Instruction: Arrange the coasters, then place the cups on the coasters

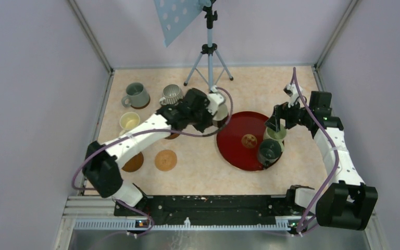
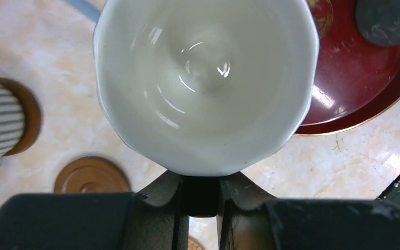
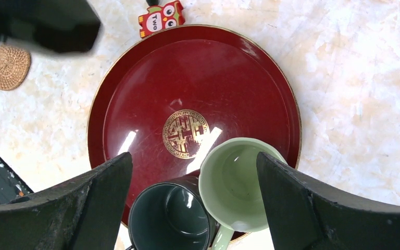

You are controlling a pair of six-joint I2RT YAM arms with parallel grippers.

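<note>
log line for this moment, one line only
left tool shut on white cup | right tool open above pale green cup on red tray

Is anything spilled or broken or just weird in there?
Nothing looks spilled or broken. One oddball: a little red owl figure marked "Two" sits just outside the rim of the red tray, matching nothing else there.

A robotics lab cell (3 plain grey walls [image 1: 31, 78]), tripod [image 1: 209, 49], metal frame [image 1: 89, 35].
</note>
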